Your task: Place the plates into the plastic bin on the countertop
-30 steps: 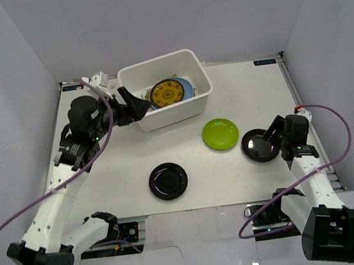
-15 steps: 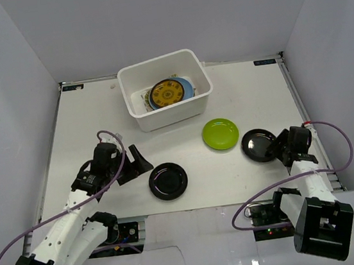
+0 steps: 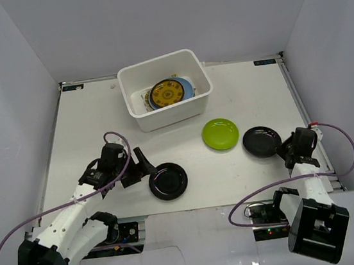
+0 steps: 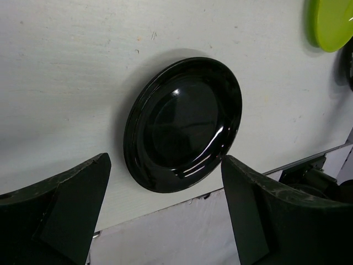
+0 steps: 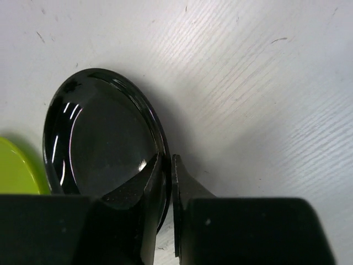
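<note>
The white plastic bin (image 3: 137, 115) stands at the back of the countertop (image 3: 92, 123) and holds a gold-patterned plate (image 3: 167, 93) lying over a light blue one (image 3: 186, 87). A lime green plate (image 3: 220, 133) lies in front of the bin. My right gripper (image 3: 281, 148) (image 5: 167, 168) is shut on the near rim of a glossy black plate (image 3: 259, 141) (image 5: 99, 135), one finger inside the dish and one outside. A second black plate (image 3: 169, 180) (image 4: 185, 124) lies near the front edge. My left gripper (image 3: 146, 166) (image 4: 165, 160) is open just left of it, fingers wide apart and low.
The metal front edge of the table (image 4: 309, 163) runs just beyond the left black plate. Pale grey walls (image 3: 11, 95) close in the left, right and back. The lime green plate (image 4: 331, 22) (image 5: 11, 171) lies next to the right black plate.
My right gripper has closed on the right black plate's rim. My left arm has come down from the bin to the front and edged up to the left black plate.
</note>
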